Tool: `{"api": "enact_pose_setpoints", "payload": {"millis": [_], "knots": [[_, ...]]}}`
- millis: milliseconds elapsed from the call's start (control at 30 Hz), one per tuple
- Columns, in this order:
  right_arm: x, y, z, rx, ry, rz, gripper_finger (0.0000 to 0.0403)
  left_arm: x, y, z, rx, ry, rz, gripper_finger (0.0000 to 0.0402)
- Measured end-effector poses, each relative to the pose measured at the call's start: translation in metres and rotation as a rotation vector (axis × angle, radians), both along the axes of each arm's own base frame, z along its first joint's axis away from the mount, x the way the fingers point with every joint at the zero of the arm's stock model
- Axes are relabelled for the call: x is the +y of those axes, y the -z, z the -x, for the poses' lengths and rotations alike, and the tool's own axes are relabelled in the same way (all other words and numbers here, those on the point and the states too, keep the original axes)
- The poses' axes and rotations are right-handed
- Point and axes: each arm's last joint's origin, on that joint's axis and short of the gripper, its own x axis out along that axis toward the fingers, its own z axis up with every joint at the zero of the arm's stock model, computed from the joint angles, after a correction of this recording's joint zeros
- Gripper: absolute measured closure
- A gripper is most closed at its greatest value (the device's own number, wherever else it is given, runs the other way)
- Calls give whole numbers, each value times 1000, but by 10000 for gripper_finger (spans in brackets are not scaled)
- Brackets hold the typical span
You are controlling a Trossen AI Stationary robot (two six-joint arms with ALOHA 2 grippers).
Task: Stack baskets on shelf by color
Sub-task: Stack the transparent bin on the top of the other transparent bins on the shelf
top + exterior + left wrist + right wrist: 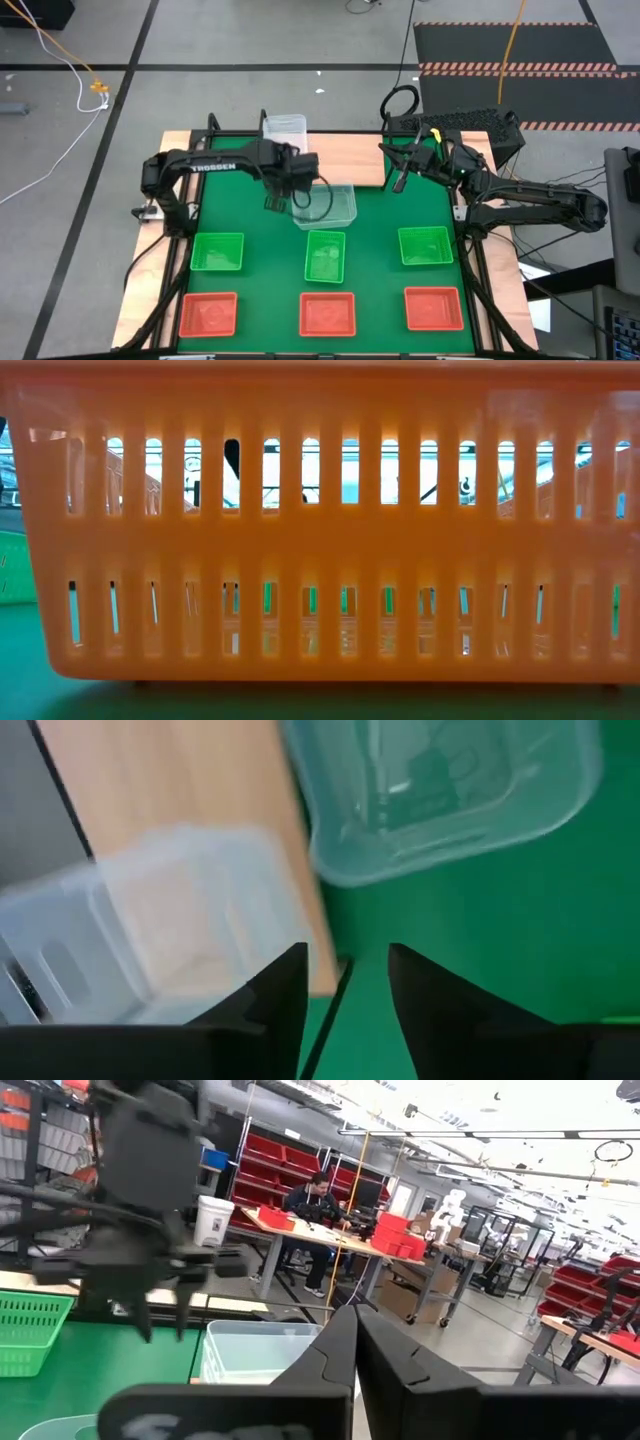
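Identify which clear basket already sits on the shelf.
The clear basket at the shelf's far edge; the other visible clear basket lies on the green mat beside the left gripper.

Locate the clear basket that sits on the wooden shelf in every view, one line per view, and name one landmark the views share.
High view: clear basket at the shelf's left part, beyond the left gripper.
Low view: not identifiable; a red-orange basket blocks the picture.
Left wrist view: blurred, at the left, on the wood.
Right wrist view: low centre.
Shared landmark: the green mat, also and.
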Motion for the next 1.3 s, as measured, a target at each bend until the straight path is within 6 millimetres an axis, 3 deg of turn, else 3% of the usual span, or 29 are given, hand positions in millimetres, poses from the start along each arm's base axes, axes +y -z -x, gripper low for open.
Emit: {"api": "enact_pose_setpoints", "payload": {"millis": [200,267,433,600,700,833,967,1100,1300], "knots": [[0,0,0,0,0,-2,403,-43,8,-15,-12,237,-1,302],[0,0,0,-1,-1,-4,403,-50,10,-23,-64,236,-18,311],[0,0,0,-5,-1,-3,403,-43,-1,-50,-429,-29,11,320],[0,-3,2,-20,12,0,403,-26,-19,-78,-857,-325,216,319],[0,-5,9,-24,82,-13,403,-20,-15,-92,-975,-442,317,319],[1,-6,23,-2,229,-41,403,-19,8,-109,-986,-530,375,318],[2,-10,41,-43,398,-99,403,-18,45,-126,-930,-606,399,306],[6,-15,54,-100,395,-148,394,-11,74,-134,-885,-714,420,253],[8,-16,60,-120,389,-165,357,0,91,-128,-783,-893,425,169]]}}
